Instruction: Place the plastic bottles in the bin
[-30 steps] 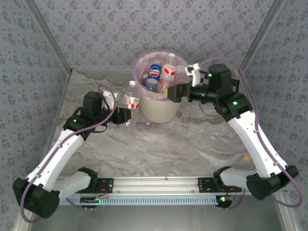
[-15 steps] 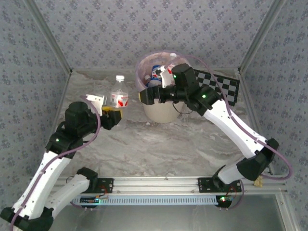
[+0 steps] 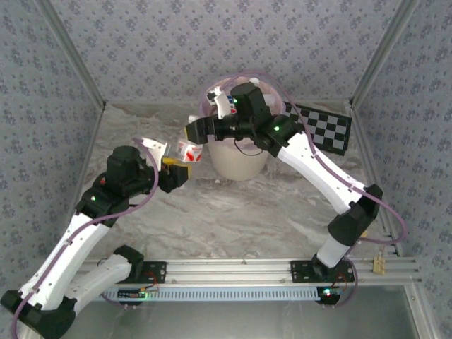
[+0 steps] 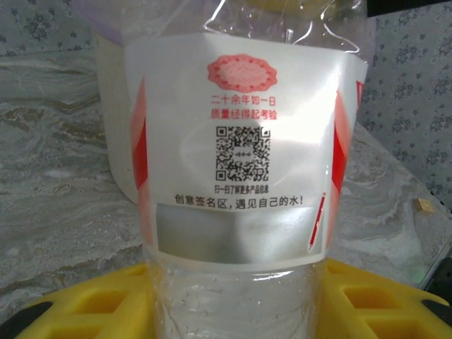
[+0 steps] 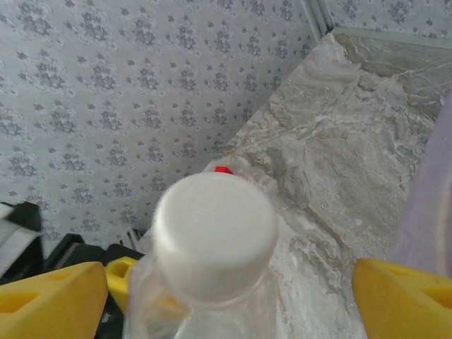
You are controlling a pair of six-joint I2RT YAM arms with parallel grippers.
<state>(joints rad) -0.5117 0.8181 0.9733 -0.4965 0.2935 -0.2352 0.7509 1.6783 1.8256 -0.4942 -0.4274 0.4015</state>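
A clear plastic bottle (image 4: 236, 155) with a red-and-white label stands upright in my left gripper (image 4: 233, 307). The yellow fingers (image 4: 78, 304) are shut on its lower body. From above, this bottle (image 3: 189, 150) is held just left of the bin (image 3: 236, 164), and my left gripper (image 3: 178, 168) is under it. My right gripper (image 3: 193, 131) hangs over the bottle's top. In the right wrist view the white cap (image 5: 215, 236) sits between the wide-apart yellow fingers (image 5: 49, 304) of my open right gripper (image 5: 226, 304), touching neither. My right arm hides most of the bin's inside.
A black-and-white checkerboard (image 3: 326, 128) lies right of the bin. The bin's lilac bag (image 5: 432, 205) shows at the right edge of the right wrist view. Patterned walls close in the marble table (image 3: 233, 219) on three sides.
My right arm swung left from over the bin to above the held bottle. My left arm brought the bottle up beside the bin's left side.
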